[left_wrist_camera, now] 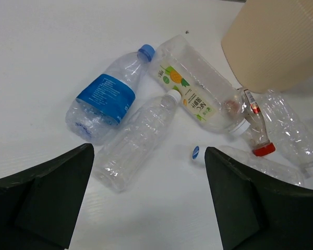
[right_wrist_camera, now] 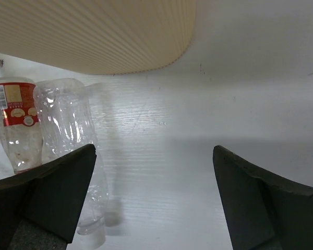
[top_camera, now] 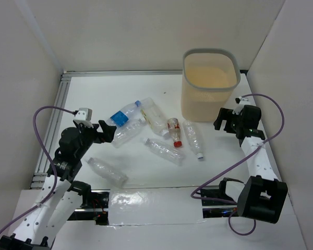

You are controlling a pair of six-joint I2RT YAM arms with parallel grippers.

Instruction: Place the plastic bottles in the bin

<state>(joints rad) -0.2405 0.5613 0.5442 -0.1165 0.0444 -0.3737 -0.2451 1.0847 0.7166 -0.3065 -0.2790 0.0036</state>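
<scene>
Several clear plastic bottles lie on the white table left of the bin (top_camera: 208, 99). They include a blue-label one (top_camera: 124, 114), a plain one (top_camera: 128, 133), a yellow-label one (top_camera: 155, 115), a red-capped one (top_camera: 174, 131), two more (top_camera: 194, 138) (top_camera: 163, 150), and one apart near the front left (top_camera: 107, 171). My left gripper (top_camera: 107, 132) is open and empty, just left of the plain bottle (left_wrist_camera: 138, 140) and near the blue-label bottle (left_wrist_camera: 107, 96). My right gripper (top_camera: 220, 121) is open and empty, in front of the bin (right_wrist_camera: 94, 31), right of a clear bottle (right_wrist_camera: 68, 130) and the red-label bottle (right_wrist_camera: 15, 122).
White walls close in the table on the left, back and right. An aluminium rail (top_camera: 52, 125) runs along the left edge. Purple cables (top_camera: 271, 135) loop from both arms. The bin's side (left_wrist_camera: 276, 41) stands close behind the bottle cluster.
</scene>
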